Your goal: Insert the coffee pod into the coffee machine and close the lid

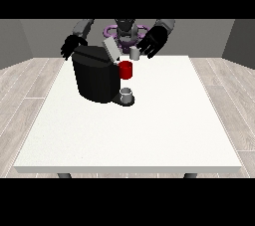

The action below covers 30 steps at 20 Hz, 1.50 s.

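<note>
The white worktop point(129, 135) is bare across its near part. Farther back stands the black machine point(96, 76), left of centre. A small grey cup point(126, 94) sits on the machine's low tray at its right foot. Above the cup is a red holder point(126, 69) at the machine's front. The grey lid point(110, 49) stands tilted up and open over it.

Just behind the lid's right side, a small grey pod point(134, 53) is at the fingers of the hand at the view's right point(153, 41). That hand's fingers point down beside it, above and slightly behind the red holder, not yet in it.

The hand at the view's left point(72, 45) hovers behind the machine's upper left corner, fingers spread and holding nothing. Whether it touches the machine cannot be told.
</note>
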### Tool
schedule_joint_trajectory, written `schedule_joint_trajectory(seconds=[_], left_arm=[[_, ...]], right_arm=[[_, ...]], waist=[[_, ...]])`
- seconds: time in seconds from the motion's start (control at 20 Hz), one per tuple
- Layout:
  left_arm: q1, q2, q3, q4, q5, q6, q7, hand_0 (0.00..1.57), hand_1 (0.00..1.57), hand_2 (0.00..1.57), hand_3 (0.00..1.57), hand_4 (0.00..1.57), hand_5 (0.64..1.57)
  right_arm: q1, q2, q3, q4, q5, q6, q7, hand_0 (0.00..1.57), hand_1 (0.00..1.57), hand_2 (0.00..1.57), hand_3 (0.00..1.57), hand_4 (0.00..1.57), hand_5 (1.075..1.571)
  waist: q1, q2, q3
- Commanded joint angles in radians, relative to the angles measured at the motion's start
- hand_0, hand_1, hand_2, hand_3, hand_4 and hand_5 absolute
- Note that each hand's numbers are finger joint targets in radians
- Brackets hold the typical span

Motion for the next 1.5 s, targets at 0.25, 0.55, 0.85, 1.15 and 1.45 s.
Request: schedule_joint_trajectory(seconds=[0.25,0.55,0.85,1.15,1.45], left_arm=[[-0.067,-0.019,0.001,0.015,-0.024,0.024,0.037,1.28,1.28,1.30,1.24,0.49,1.571],[-0.033,-0.042,-0.009,0.027,-0.037,0.032,0.032,1.30,1.30,1.33,1.23,0.50,1.571],[-0.082,-0.036,-0.012,0.023,-0.033,-0.031,0.037,1.25,1.25,1.29,1.21,0.51,1.571],[-0.028,-0.042,-0.005,0.042,-0.049,0.036,-0.011,1.20,1.20,1.27,1.20,0.50,1.571],[-0.026,-0.059,-0.024,0.032,-0.067,0.037,-0.026,1.16,1.16,1.24,1.18,0.49,1.571]], right_arm=[[-0.040,0.019,-0.002,-0.032,0.010,-0.039,0.018,0.00,0.00,0.00,0.00,0.52,1.571],[0.012,-0.012,-0.020,-0.017,-0.024,0.018,-0.014,0.00,0.00,0.00,0.00,0.53,1.571],[-0.020,0.006,-0.036,0.003,-0.011,-0.030,-0.013,0.00,0.00,0.00,0.00,0.50,1.571],[0.017,-0.007,-0.014,-0.051,-0.013,-0.001,0.014,0.00,0.00,0.00,0.00,0.48,1.571],[-0.007,0.003,-0.057,-0.017,-0.029,-0.029,-0.038,0.00,0.00,0.00,0.00,0.45,1.571]], waist=[[-0.031,0.037,0.0000],[-0.034,0.044,0.0002],[0.002,0.032,0.0003],[-0.022,0.041,-0.0001],[0.006,0.070,0.0001]])
